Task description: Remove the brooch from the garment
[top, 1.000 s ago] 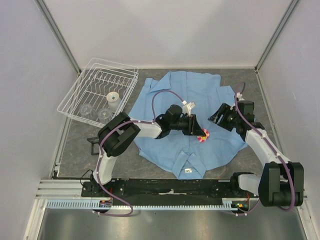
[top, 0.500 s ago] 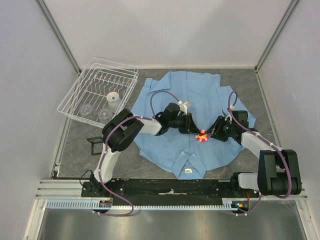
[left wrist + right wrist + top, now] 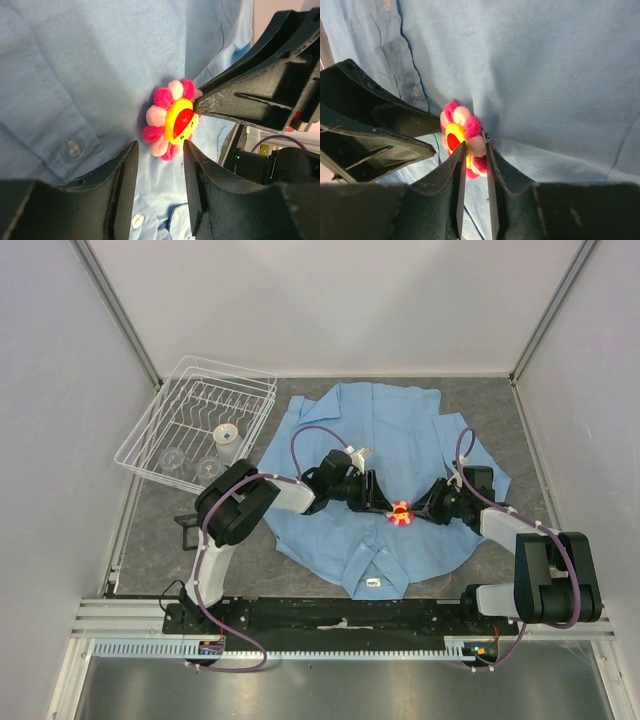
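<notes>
The garment (image 3: 380, 430) is a light blue shirt spread flat on the table, collar toward me. The brooch (image 3: 401, 512), a pink flower with a yellow centre, is pinned near its middle. My right gripper (image 3: 418, 512) comes in from the right. In the right wrist view its jaws (image 3: 475, 145) pinch the brooch (image 3: 462, 132) edge-on, one finger on its face and one behind it. My left gripper (image 3: 378, 502) lies on the shirt just left of the brooch. It is open (image 3: 160, 145), with only blue cloth (image 3: 90, 65) between its fingers and the brooch (image 3: 172, 120) just past the tips.
A white wire dish rack (image 3: 195, 430) holding small cups stands at the left, beside the shirt. A small black object (image 3: 187, 530) lies by the left arm. The shirt's white label (image 3: 375, 582) sits at the collar near the front edge. Side walls close in the table.
My right gripper has swung left to the brooch and narrowed its jaws onto it. My left gripper has shifted slightly left and opened wider.
</notes>
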`<state>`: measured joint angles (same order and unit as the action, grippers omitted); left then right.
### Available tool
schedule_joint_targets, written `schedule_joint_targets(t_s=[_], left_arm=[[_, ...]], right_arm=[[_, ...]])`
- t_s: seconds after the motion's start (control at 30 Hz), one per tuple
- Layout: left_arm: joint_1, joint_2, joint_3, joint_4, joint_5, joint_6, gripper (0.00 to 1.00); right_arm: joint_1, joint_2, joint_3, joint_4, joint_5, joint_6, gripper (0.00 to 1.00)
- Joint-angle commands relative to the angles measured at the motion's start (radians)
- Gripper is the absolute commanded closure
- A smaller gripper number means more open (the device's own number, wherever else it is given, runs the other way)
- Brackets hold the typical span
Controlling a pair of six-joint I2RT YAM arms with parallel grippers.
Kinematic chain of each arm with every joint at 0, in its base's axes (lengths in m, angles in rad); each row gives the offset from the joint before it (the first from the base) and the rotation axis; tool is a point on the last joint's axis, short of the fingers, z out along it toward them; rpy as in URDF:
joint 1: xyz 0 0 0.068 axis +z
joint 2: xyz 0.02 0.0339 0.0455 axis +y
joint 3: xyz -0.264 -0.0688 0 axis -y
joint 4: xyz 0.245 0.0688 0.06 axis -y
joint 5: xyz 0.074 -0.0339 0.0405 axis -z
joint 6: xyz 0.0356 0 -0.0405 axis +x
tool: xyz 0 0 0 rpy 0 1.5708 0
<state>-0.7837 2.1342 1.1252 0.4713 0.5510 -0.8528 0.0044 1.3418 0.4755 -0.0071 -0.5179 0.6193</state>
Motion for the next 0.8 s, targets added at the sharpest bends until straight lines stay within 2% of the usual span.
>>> schedule_joint_targets(t_s=[0.0,0.17,0.23,0.47,0.6,0.77], left_arm=[[0.027,-0.073,-0.044,0.006,-0.051,0.054,0.52],[0.029,-0.059,-0.073,0.041,-0.042,0.021,0.55],[0.031,-0.056,-0.080,0.044,-0.051,0.021,0.55],[0.043,-0.046,-0.090,0.036,-0.063,0.035,0.56],[0.044,-0.056,-0.082,0.017,-0.063,0.046,0.56],[0.044,-0.129,-0.070,-0.029,-0.019,0.032,0.47]], right_arm=[[0.000,-0.023,-0.031,0.036,0.002,0.028,0.76],[-0.001,-0.084,-0.041,-0.045,0.079,0.036,0.90],[0.000,-0.122,-0.041,-0.077,0.120,0.036,0.99],[-0.052,-0.337,-0.022,-0.284,0.249,0.033,1.00],[-0.057,-0.398,0.029,-0.369,0.295,0.002,1.00],[-0.052,-0.444,0.104,-0.393,0.257,-0.078,1.00]])
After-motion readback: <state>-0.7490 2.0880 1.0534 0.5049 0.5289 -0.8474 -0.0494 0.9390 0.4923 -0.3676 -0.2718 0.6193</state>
